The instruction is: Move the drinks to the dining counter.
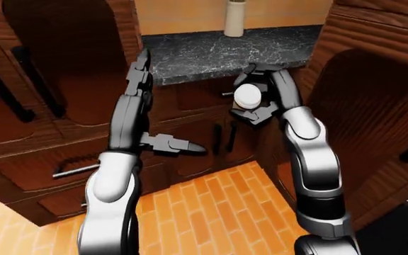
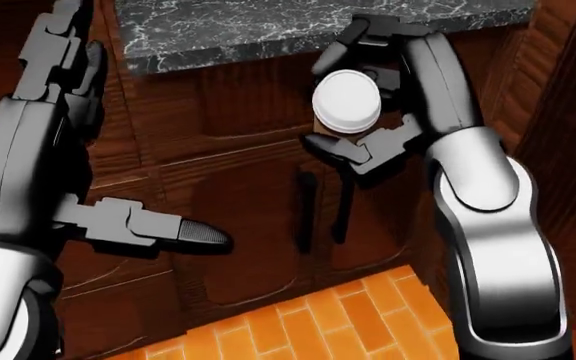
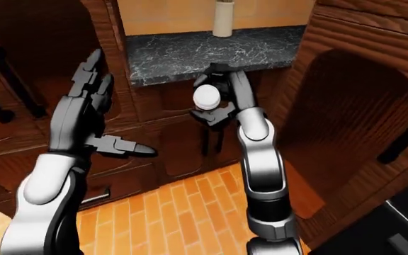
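Note:
A drink cup with a white lid (image 2: pixel 346 100) and a brown body is held in my right hand (image 2: pixel 343 91), whose fingers are shut round it from above and below. The cup hangs in the air, in line with the cabinet doors below the black marble counter (image 1: pixel 204 53) at the top of the eye views. My left hand (image 3: pixel 115 109) is raised at the left, open, fingers spread upward and thumb pointing right, with nothing in it. No other drink shows.
A beige cylindrical vessel (image 1: pixel 234 18) stands on the counter by the wall. Dark wooden cabinet doors with black handles (image 2: pixel 305 210) lie below the counter. A tall wooden cabinet (image 1: pixel 374 106) rises at the right, another (image 1: pixel 20 90) at the left. Orange tiled floor (image 1: pixel 204 212) lies below.

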Robot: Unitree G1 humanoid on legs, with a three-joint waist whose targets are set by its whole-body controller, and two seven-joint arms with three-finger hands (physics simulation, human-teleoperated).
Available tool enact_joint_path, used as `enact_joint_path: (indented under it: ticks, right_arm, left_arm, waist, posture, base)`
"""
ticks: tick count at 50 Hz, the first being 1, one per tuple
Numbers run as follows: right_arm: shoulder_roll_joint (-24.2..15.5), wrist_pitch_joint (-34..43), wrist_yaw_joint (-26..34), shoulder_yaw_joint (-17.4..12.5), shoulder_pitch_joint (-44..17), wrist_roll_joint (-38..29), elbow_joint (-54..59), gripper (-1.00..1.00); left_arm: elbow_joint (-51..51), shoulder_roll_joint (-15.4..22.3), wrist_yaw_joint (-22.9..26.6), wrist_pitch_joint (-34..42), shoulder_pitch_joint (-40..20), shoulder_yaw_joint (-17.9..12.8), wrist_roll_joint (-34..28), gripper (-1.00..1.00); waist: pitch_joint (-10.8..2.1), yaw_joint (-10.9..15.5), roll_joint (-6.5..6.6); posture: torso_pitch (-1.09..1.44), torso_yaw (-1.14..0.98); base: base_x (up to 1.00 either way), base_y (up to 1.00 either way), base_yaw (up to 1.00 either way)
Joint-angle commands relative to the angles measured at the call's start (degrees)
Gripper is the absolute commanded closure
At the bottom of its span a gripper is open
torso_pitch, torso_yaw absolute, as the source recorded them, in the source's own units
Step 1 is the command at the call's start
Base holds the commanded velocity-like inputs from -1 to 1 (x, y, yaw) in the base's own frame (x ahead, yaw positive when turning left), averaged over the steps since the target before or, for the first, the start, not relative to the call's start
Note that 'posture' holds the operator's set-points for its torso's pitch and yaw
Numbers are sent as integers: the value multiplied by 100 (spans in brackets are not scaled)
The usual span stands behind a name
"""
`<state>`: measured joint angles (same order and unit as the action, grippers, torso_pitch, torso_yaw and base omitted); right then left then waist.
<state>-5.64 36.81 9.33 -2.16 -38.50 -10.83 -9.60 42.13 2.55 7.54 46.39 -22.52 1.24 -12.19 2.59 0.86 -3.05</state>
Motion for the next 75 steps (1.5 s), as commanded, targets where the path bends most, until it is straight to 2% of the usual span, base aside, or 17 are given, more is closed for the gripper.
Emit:
enact_joint_path:
  ticks: [1, 5, 8, 15, 20, 21, 24, 29, 32, 33, 46, 49, 50, 53, 58, 62, 75]
  right_arm:
    - [8, -94, 24, 81, -214, 36, -272, 100]
    - [10, -55, 49, 72, -153, 46, -402, 100]
    - [1, -62, 74, 66, -131, 59, -458, 100]
    - [10, -103, 133, 66, -49, 175, -574, 100]
    - [31, -53, 140, 86, -42, 177, -640, 100]
    - [36, -71, 140, 99, -30, 172, -633, 100]
    - [49, -126, 149, 116, 12, 162, -601, 100]
    - [73, -138, 153, 122, 32, 149, -608, 100]
    - [83, -188, 143, 117, 37, 150, -560, 100]
    - [80, -204, 139, 115, 41, 147, -546, 100]
    - [108, -217, 163, 146, 98, 108, -548, 100]
    - [123, -226, 156, 165, 128, 85, -543, 100]
    - [132, -298, 144, 169, 151, 78, -475, 100]
    - [137, -258, 156, 162, 137, 73, -501, 100]
    - [138, -321, 155, 161, 175, 72, -463, 100]
    - [139, -315, 143, 153, 143, 67, -453, 100]
    - [131, -274, 180, 133, 193, 102, -607, 100]
  left_arm:
    - [140, 45, -53, -113, -200, -91, -41, -100]
    - [174, 35, -53, -84, -177, -54, -62, -100]
    - [186, 28, -57, -46, -201, -36, -81, -100]
    - [156, 6, -52, -66, -198, -13, -125, -100]
    - [143, -2, -58, -74, -199, -37, -113, -100]
    - [113, -3, -61, -103, -195, -48, -101, -100]
    - [115, 2, -67, -116, -174, -49, -93, -100]
    - [108, 7, -79, -141, -151, -52, -81, -100]
    - [81, 6, -83, -158, -153, -57, -73, -100]
    - [73, 7, -83, -169, -152, -55, -70, -100]
    - [83, 5, -76, -148, -170, -42, -95, -100]
    - [100, 4, -76, -139, -160, -43, -98, -100]
    - [97, 4, -77, -150, -146, -47, -94, -100]
    - [97, 8, -79, -155, -134, -44, -95, -100]
    - [77, -4, -87, -183, -121, -28, -105, -100]
    - [77, -4, -83, -161, -151, -35, -110, -100]
    - [187, -23, -67, -23, -215, 33, -184, -100]
  waist:
    - [30, 159, 80]
    - [-203, 481, 302]
    - [-325, 375, 885]
    - [25, 258, 168]
    - [-146, 55, -403]
    - [131, 84, -116]
    - [-103, 138, -50]
    - [-52, 14, 365]
    - [-306, 78, 1024]
    - [-78, 78, 729]
    - [-83, 86, 63]
    - [-216, 50, -370]
    - [-160, 39, -149]
    - [-178, 89, -132]
    - [-93, 28, 252]
    - [-221, 20, 802]
    - [-151, 82, 34]
  posture:
    - [0, 0]
    - [0, 0]
    - [0, 0]
    - [0, 0]
    - [0, 0]
    - [0, 0]
    - [0, 0]
    - [0, 0]
    - [0, 0]
    - [0, 0]
    - [0, 0]
    - [0, 0]
    - [0, 0]
    - [0, 0]
    - [0, 0]
    - [0, 0]
    - [0, 0]
  base:
    - [0, 0, 100]
    - [0, 0, 100]
    - [0, 0, 100]
    - [0, 0, 100]
    - [0, 0, 100]
    - [0, 0, 100]
    - [0, 0, 100]
    - [0, 0, 100]
    - [0, 0, 100]
    - [0, 0, 100]
    - [0, 0, 100]
    - [0, 0, 100]
    - [0, 0, 100]
    - [0, 0, 100]
    - [0, 0, 100]
    - [0, 0, 100]
    - [2, 0, 100]
